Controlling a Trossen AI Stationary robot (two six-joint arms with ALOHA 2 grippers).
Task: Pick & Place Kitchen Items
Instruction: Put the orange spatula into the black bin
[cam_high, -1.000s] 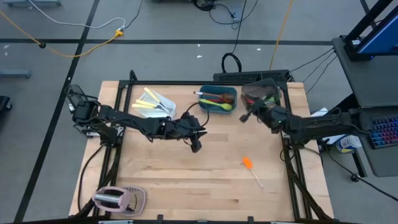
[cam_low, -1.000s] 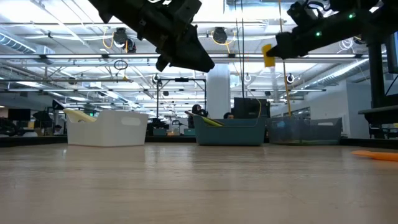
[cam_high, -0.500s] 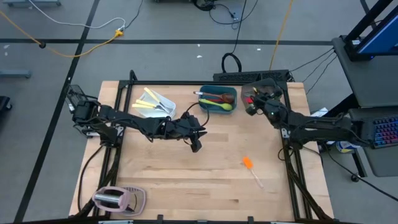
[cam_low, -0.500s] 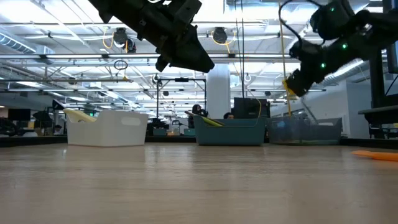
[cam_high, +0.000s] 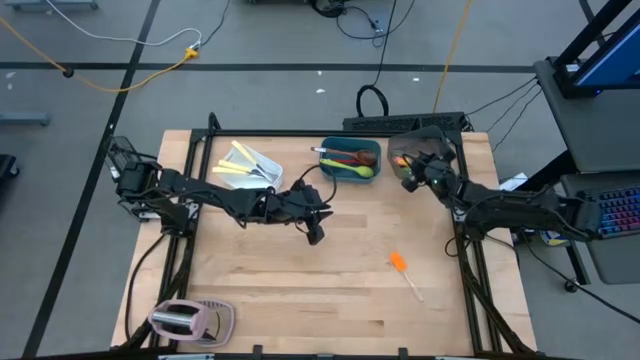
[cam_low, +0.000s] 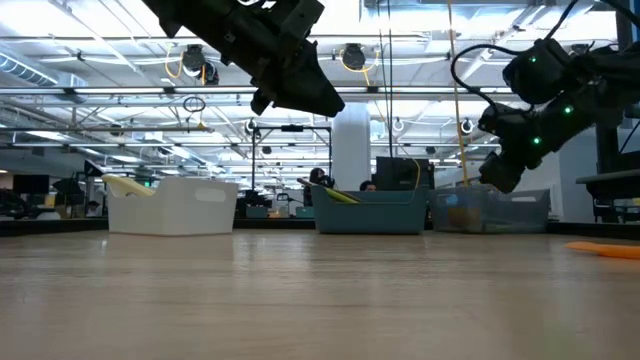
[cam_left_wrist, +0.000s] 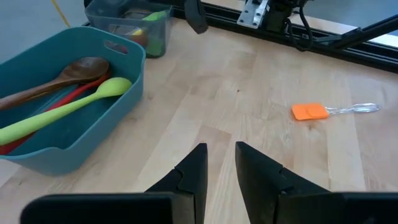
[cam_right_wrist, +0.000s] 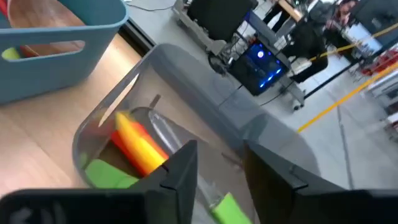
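Note:
My right gripper (cam_right_wrist: 221, 168) hangs open over the smoky-grey tub (cam_high: 438, 140) at the far right, also seen in the low view (cam_low: 500, 178). Nothing is between its fingers. A yellow spatula (cam_right_wrist: 138, 144) lies in that tub on top of green utensils (cam_right_wrist: 107, 174). An orange spatula (cam_high: 398, 262) lies flat on the table, also seen in the left wrist view (cam_left_wrist: 309, 111). My left gripper (cam_left_wrist: 221, 165) hovers above the table's middle (cam_high: 316, 236), open by a narrow gap and holding nothing.
A teal tub (cam_high: 328, 165) at the far middle holds wooden, red and green spoons (cam_left_wrist: 68, 102). A white tub (cam_high: 268, 160) with yellow-handled knives stands at the far left. A pinkish toaster (cam_high: 190, 320) sits at the near left corner. Bare wood lies between them.
My right gripper has sunk toward the smoky-grey tub at the far right, carrying the yellow spatula and tipping as it went. It has let go, and the spatula now lies in the tub.

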